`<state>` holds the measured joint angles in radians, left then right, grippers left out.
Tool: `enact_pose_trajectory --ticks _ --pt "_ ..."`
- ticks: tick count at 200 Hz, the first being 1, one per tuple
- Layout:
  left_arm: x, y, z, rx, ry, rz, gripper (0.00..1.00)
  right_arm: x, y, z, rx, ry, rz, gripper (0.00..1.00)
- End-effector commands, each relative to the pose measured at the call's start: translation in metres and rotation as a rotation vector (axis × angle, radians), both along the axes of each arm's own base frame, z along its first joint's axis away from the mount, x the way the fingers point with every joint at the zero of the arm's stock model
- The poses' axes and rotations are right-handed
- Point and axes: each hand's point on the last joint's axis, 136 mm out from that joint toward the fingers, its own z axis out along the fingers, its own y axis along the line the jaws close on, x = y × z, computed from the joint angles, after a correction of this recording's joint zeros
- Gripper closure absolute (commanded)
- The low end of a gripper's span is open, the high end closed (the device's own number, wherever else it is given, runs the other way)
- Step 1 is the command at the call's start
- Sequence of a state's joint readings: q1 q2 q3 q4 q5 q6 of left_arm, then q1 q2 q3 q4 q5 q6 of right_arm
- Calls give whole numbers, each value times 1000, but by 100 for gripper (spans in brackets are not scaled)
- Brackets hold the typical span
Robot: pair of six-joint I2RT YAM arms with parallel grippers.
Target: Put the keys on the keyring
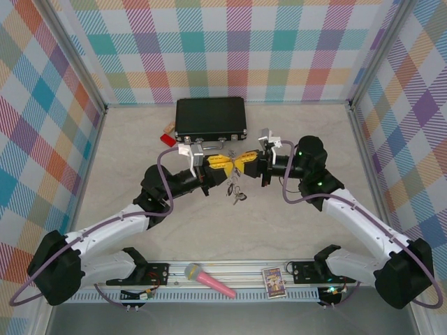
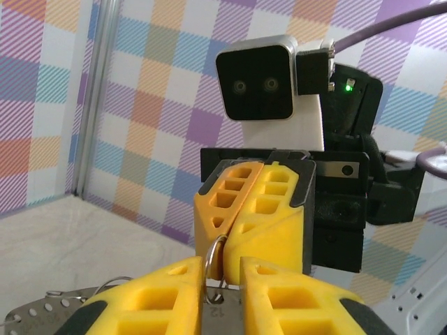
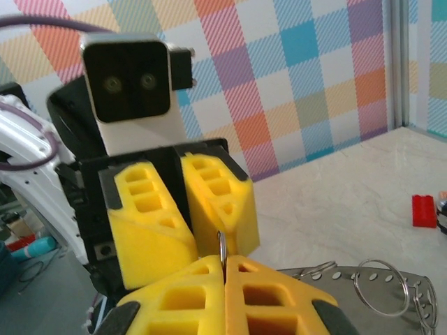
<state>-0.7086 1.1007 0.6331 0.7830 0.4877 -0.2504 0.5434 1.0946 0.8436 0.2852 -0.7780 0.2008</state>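
Observation:
My left gripper [image 1: 225, 167] and right gripper [image 1: 242, 165] meet tip to tip above the table's middle. In the left wrist view the left gripper [image 2: 222, 271] is slightly open, and between its fingers is a flat grey piece stamped 12, which looks like part of the keyring [image 2: 42, 311], a perforated metal band. A small loop [image 2: 212, 252] rises from that piece. The right gripper [image 3: 224, 262] is shut on this small loop [image 3: 221, 243]. The band of the keyring [image 3: 335, 280] runs off to the left with more loops on it. Small dark keys [image 1: 238, 193] dangle below the grippers.
A black case [image 1: 211, 117] lies at the back with a red brick [image 1: 168, 139] by its left corner. A pink microphone [image 1: 209, 280] and a small card [image 1: 274, 283] rest on the front rail. Checked walls close off three sides.

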Motion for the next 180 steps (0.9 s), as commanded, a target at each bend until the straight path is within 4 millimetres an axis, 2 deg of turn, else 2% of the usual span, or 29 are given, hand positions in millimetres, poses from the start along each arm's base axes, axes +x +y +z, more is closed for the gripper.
enact_pose_trajectory --ticks 1,22,109,114,161,180 --pt "0 6 10 66 -20 13 80 -2 -5 0 -53 -78 -23 100" --pt "-3 6 5 148 -19 -1 79 -3 -6 -8 -97 -101 -24 100" --pt "-14 11 -41 564 41 -95 78 -6 2 -46 -271 -142 41 100" --pt "-17 13 -49 597 65 -107 78 -6 3 -48 -282 -149 43 100" --pt "-19 17 -72 718 78 -157 78 -11 12 -59 -340 -172 69 100" --pt "-18 18 -75 734 68 -156 78 -14 14 -61 -349 -182 76 100"
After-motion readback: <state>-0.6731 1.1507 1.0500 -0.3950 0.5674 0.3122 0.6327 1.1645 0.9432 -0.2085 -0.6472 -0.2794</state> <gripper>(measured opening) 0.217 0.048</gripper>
